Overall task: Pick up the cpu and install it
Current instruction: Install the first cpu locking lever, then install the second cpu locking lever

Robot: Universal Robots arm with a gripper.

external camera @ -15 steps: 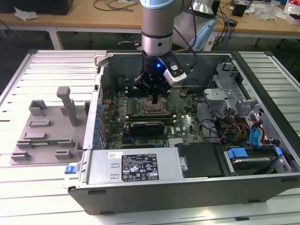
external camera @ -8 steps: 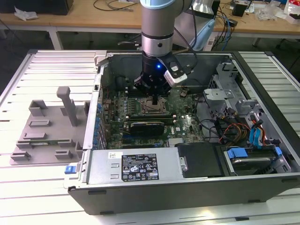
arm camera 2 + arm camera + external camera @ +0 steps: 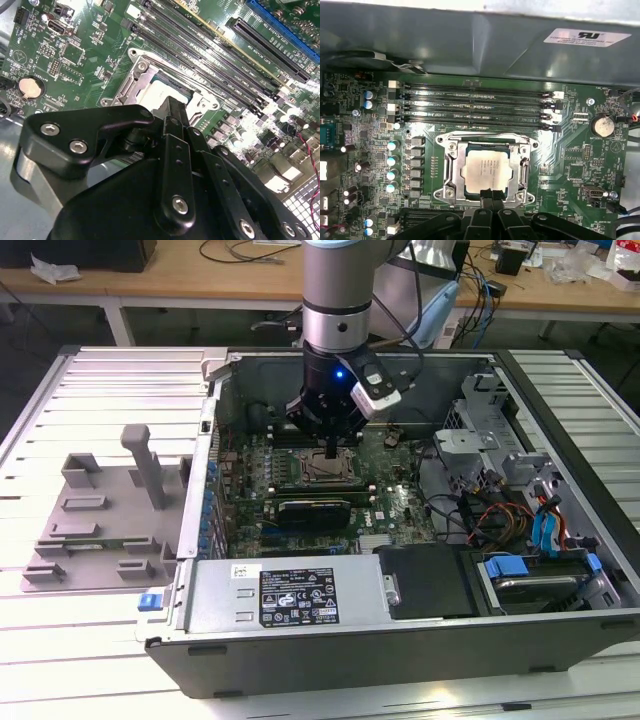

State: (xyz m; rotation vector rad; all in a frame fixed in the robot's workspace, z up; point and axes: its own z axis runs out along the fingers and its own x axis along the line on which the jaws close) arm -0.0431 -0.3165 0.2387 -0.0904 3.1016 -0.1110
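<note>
The cpu [image 3: 486, 170], a flat square chip with a silver-white top, lies flat inside the metal-framed socket [image 3: 451, 170] on the green motherboard. In the second wrist view the cpu [image 3: 159, 92] is partly covered by my black fingers. My gripper [image 3: 492, 194] hangs just above the chip's near edge, its two fingertips pressed together with nothing between them. In the exterior view my gripper [image 3: 332, 452] points straight down over the cpu [image 3: 328, 470] in the open computer case [image 3: 215, 440].
Memory slots [image 3: 475, 105] run alongside the socket, and a coin battery [image 3: 603, 125] sits off to one side. A power supply [image 3: 290, 595], drive cage [image 3: 500, 435] and loose cables [image 3: 495, 515] crowd the case. A grey fixture [image 3: 110, 510] stands at the exterior view's left.
</note>
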